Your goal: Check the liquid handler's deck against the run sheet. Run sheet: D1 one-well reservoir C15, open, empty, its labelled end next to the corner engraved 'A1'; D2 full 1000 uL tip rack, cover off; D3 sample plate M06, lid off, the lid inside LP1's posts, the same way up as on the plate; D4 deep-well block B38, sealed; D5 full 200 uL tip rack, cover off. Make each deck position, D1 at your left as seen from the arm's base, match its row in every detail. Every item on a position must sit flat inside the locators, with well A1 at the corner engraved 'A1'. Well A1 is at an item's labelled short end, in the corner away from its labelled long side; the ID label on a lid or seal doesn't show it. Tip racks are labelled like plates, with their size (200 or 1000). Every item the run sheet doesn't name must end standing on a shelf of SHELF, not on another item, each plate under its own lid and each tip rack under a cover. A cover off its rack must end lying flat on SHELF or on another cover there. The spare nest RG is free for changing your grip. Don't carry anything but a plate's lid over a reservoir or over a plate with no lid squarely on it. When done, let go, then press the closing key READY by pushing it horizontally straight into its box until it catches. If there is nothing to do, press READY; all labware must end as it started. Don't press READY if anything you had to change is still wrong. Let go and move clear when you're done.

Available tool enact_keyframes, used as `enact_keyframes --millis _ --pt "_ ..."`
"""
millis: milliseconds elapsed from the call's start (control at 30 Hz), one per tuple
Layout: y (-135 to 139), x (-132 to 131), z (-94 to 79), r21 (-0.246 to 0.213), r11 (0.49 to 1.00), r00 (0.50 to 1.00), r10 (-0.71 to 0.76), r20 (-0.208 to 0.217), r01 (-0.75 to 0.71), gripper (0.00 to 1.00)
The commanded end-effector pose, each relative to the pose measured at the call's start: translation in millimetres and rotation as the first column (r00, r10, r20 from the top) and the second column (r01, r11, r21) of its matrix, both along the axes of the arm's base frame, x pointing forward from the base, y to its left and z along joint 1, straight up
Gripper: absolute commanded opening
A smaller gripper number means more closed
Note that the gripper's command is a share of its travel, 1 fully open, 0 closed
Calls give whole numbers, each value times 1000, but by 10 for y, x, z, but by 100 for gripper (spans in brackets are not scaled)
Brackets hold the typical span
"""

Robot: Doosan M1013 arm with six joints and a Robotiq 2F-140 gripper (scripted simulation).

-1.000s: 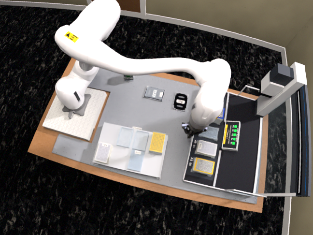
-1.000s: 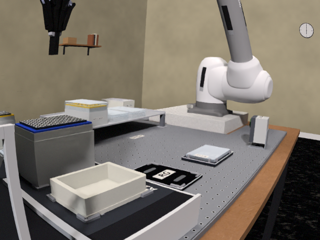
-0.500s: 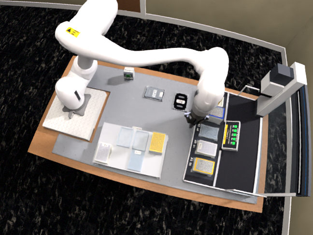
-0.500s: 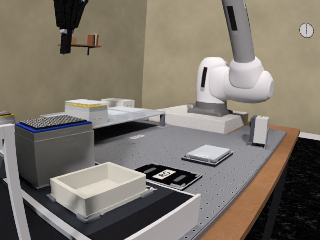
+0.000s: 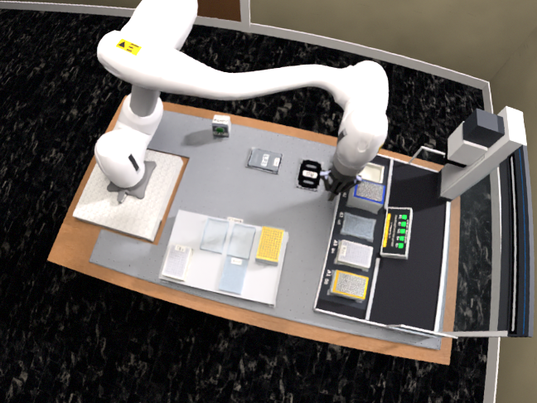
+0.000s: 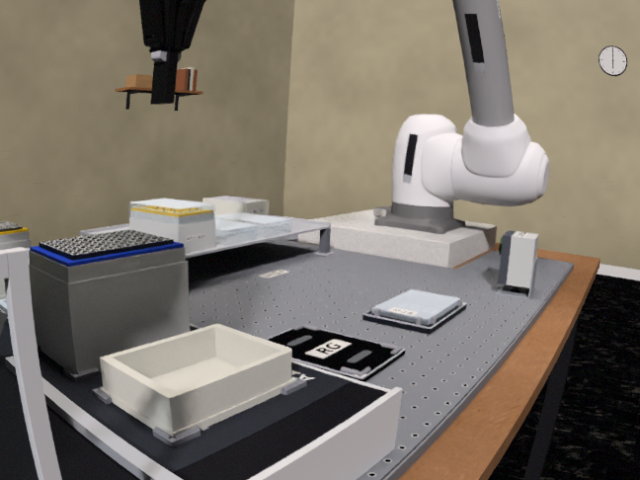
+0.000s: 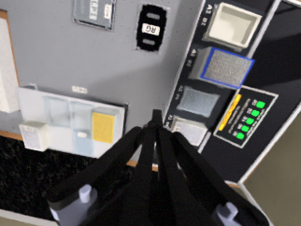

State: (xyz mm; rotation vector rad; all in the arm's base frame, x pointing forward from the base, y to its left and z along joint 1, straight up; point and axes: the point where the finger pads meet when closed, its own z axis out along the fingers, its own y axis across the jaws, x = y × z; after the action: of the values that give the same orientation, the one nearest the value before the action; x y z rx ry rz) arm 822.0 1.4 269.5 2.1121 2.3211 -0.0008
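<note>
My gripper is shut and empty, high above the deck's near edge beside D2. On the deck, D1 holds an open white reservoir. D2 holds an uncovered blue-rimmed tip rack. D3 holds a plate, D4 a white-topped block, and D5 an uncovered yellow-rimmed tip rack. A lid lies in the LP1 nest. The READY key box stands at the table's far edge.
The black RG nest is bare. The shelf bears a covered yellow rack, a white plate and clear covers. A panel with green lights lies beside the deck row.
</note>
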Motion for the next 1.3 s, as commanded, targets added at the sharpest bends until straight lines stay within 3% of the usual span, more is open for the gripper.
enact_keyframes --millis 0,533,933,1100,1267 --pt "85 5 11 0 1000 1000 -1 2 1 10" --pt "620 13 10 0 1000 1000 0 2 0 10" --pt "1220 21 8 0 1000 1000 0 2 0 10" --pt "1254 21 8 0 1000 1000 0 2 0 10" --pt "1504 24 8 0 1000 1000 -3 2 3 10"
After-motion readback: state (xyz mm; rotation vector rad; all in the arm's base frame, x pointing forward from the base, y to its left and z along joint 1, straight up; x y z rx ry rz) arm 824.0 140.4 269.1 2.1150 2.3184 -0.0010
